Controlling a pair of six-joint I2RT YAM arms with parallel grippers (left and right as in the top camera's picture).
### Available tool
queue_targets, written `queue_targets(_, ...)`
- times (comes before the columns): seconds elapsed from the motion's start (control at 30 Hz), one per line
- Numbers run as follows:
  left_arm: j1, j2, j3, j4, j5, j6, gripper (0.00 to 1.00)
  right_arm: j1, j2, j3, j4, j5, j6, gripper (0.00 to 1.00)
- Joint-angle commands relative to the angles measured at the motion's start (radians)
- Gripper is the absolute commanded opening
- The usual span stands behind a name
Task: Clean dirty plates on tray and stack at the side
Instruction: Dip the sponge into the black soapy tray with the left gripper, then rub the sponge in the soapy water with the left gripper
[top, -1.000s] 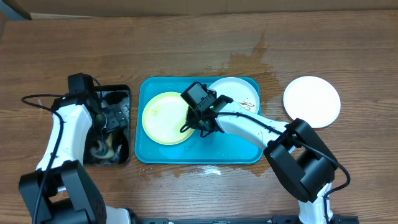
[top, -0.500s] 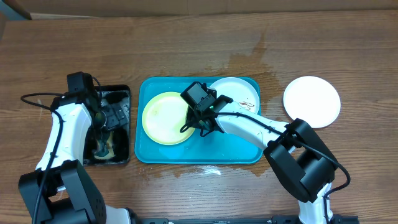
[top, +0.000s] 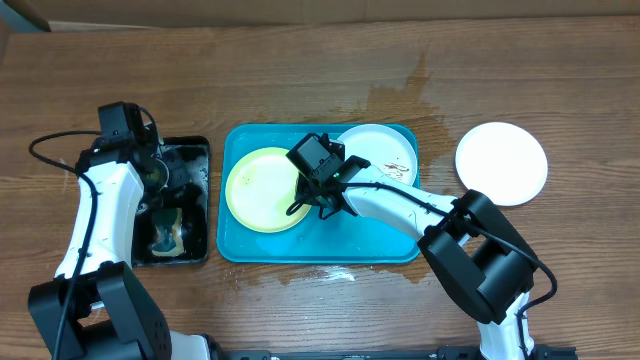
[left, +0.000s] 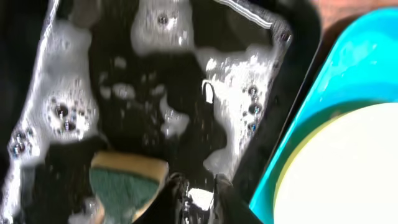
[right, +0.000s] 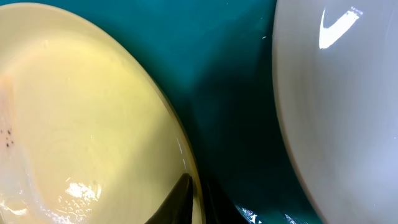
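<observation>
On the turquoise tray (top: 330, 240) lie a pale yellow-green plate (top: 262, 190) at the left and a white plate (top: 380, 152) at the back right. My right gripper (top: 305, 203) is shut on the yellow-green plate's right rim. In the right wrist view its fingers (right: 180, 196) pinch that rim (right: 186, 155), with the white plate (right: 342, 93) beside it. A second white plate (top: 501, 163) rests on the table to the right. My left gripper (top: 168, 183) hovers over the black tray, shut on nothing. The sponge (left: 127, 177) lies just in front of its fingers.
The black tray (top: 200, 150) left of the turquoise tray holds soapy water, foam (left: 242, 81) and the sponge (top: 168, 232). A wet patch (top: 400, 100) darkens the wood behind the turquoise tray. The right arm stretches over the tray's front right part.
My left gripper drew back from the sponge toward the far end of the black tray and its jaws closed. The right gripper tightened on the yellow-green plate's rim, and the plate shifted slightly left.
</observation>
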Motion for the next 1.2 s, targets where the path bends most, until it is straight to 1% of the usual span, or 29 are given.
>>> queue_targets(0.0,-0.008,0.002,0.005,0.038,-0.026,0.021,0.29,0.006,0.037,-0.019,-0.016,0.010,-0.029,0.09)
queue_targets(0.03,-0.008,0.013,0.004,0.048,-0.025,0.021,0.40,0.006,0.037,-0.019,-0.017,0.010,-0.032,0.09)
queue_targets(0.1,-0.008,0.034,0.004,0.055,-0.022,0.016,0.51,0.006,0.037,-0.019,-0.018,0.010,-0.032,0.10)
queue_targets(0.13,-0.009,0.040,0.004,0.054,-0.018,0.009,0.59,0.006,0.037,-0.019,-0.018,0.010,-0.032,0.13)
queue_targets(0.17,-0.008,0.048,0.004,0.051,-0.006,-0.002,0.63,0.006,0.037,-0.019,-0.018,0.009,-0.032,0.19)
queue_targets(0.23,-0.008,0.050,0.004,0.047,0.033,-0.001,0.63,0.006,0.037,-0.019,-0.018,0.010,-0.032,0.27)
queue_targets(0.27,-0.008,0.050,0.004,0.047,0.051,0.000,0.63,0.007,0.037,-0.019,-0.018,0.009,-0.032,0.28)
queue_targets(0.37,-0.008,0.049,0.004,0.038,0.083,0.017,0.61,0.006,0.037,-0.019,-0.018,0.010,-0.032,0.08)
queue_targets(0.43,-0.008,0.049,0.004,0.008,0.083,0.014,0.58,0.006,0.037,-0.019,-0.018,0.010,-0.032,0.07)
queue_targets(0.47,-0.008,0.049,0.004,-0.019,0.078,0.014,0.59,0.006,0.037,-0.019,-0.018,0.010,-0.032,0.07)
queue_targets(0.5,-0.008,0.049,0.004,-0.043,0.063,0.010,0.63,0.006,0.037,-0.019,-0.018,0.010,-0.032,0.07)
queue_targets(0.57,-0.009,0.049,0.004,-0.101,-0.018,-0.036,0.73,0.006,0.037,-0.019,-0.019,0.010,-0.032,0.07)
queue_targets(0.63,-0.008,0.049,0.004,-0.147,-0.100,-0.071,0.78,0.006,0.037,-0.019,-0.020,0.009,-0.032,0.07)
queue_targets(0.7,-0.008,0.049,-0.005,-0.164,-0.146,-0.096,0.79,0.006,0.037,-0.019,-0.024,0.009,-0.032,0.07)
queue_targets(0.77,-0.008,0.050,-0.027,-0.154,-0.153,-0.095,0.80,0.006,0.037,-0.019,-0.025,0.009,-0.032,0.07)
queue_targets(0.87,-0.008,0.050,-0.082,-0.083,-0.154,-0.095,0.82,0.006,0.037,-0.019,-0.026,0.009,-0.032,0.07)
queue_targets(0.9,-0.008,0.050,-0.101,-0.050,-0.157,-0.094,0.81,0.006,0.037,-0.019,-0.026,0.009,-0.032,0.07)
queue_targets(1.03,-0.006,0.050,-0.147,0.047,-0.190,-0.095,0.62,0.006,0.037,-0.019,-0.030,0.009,-0.032,0.07)
queue_targets(1.07,-0.006,0.050,-0.164,0.071,-0.190,-0.095,0.62,0.006,0.037,-0.019,-0.030,0.009,-0.032,0.08)
queue_targets(1.13,-0.006,0.050,-0.180,0.085,-0.190,-0.094,0.66,0.006,0.037,-0.019,-0.030,0.009,-0.032,0.08)
queue_targets(1.17,-0.006,0.050,-0.188,0.096,-0.190,-0.090,0.66,0.006,0.037,-0.019,-0.030,0.009,-0.032,0.08)
